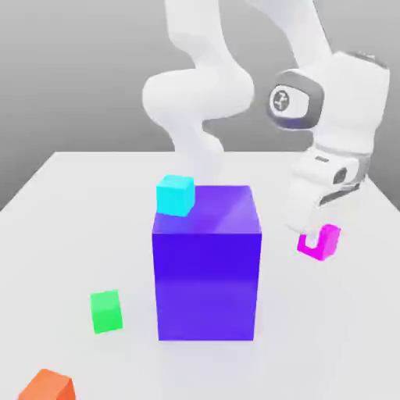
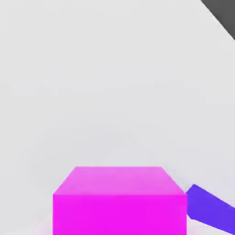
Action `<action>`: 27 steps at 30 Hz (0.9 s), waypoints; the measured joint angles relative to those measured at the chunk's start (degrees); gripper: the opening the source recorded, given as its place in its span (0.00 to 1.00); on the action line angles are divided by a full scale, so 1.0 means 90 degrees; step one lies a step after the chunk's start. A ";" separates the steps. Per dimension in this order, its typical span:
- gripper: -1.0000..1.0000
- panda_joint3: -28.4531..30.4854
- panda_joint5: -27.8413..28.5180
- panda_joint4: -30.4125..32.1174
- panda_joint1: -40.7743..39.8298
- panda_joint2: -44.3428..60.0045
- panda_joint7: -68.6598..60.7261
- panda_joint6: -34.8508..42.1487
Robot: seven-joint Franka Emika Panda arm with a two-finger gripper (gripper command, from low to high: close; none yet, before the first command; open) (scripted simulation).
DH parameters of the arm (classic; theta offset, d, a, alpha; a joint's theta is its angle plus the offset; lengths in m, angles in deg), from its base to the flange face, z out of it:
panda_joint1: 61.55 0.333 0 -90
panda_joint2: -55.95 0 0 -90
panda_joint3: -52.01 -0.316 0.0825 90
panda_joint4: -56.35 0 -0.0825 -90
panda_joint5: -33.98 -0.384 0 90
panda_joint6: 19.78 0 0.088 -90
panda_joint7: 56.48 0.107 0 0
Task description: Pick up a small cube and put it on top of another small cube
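Presently, in the exterior view, the gripper (image 1: 315,239) stands at the exterior view's right side of the scene, lowered over the magenta cube (image 1: 322,241), with the white surface (image 1: 70,203) below, to the right of the big blue-violet block (image 1: 206,262). A white finger covers part of the cube's near face, and magenta shows on both sides of it; whether the jaws are pressed against the cube or merely around it cannot be told. In the hand view the magenta cube (image 2: 119,201) lies close below the camera, its top face and one side face showing, with a corner of the blue-violet block (image 2: 209,210) just beside it. The green cube (image 1: 106,311) rests on the surface, well apart from the magenta one, to the left of the blue-violet block and nearer. A cyan cube (image 1: 175,194) sits at the block's far left top corner. An orange cube (image 1: 48,387) lies at the near left edge.
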State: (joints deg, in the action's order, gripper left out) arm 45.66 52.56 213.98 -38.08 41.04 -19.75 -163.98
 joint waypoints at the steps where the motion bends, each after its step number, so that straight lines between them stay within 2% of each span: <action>1: 0.00 0.0070 0.0225 -0.0107 -0.0100 -0.0068 -0.0274 0.0146; 7: 0.00 0.0580 0.1423 -0.0640 -0.0760 -0.0332 -0.1933 0.0748; 17: 0.00 0.1895 0.2467 -0.0967 -0.1693 -0.0254 -0.4919 0.0803; 27: 0.00 0.3102 0.3362 -0.1366 -0.2624 0.0743 -0.7570 0.0430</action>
State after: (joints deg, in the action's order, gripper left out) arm 73.58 82.83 201.68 -61.69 47.73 -87.88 -160.12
